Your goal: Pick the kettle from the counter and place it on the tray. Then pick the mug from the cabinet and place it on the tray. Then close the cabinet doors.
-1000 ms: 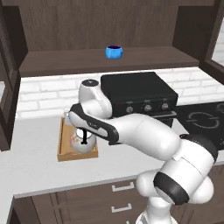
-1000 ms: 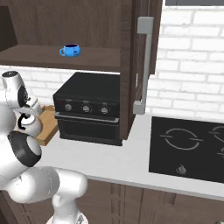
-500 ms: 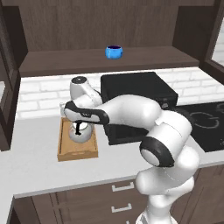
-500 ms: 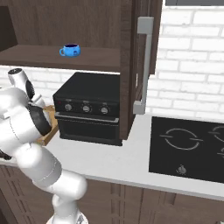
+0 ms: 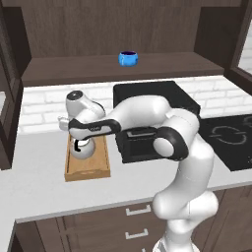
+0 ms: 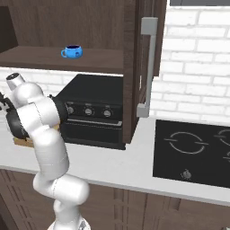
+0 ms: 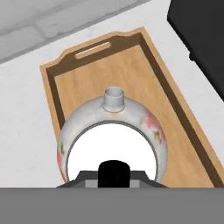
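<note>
The arm has swung left since a moment ago — kettle (image 5: 81, 148) now inside the tray (image 5: 101, 162) rims on the table (image 5: 39, 187), bare wood ahead; whether the claw (image 5: 76, 143) grips is unclear.

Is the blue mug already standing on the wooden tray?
No, the blue mug stands on the cabinet shelf, while the tray on the counter holds just the kettle.

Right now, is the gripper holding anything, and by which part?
It looks so: the gripper seems shut on the kettle, by its black upright handle, over the tray.
</note>
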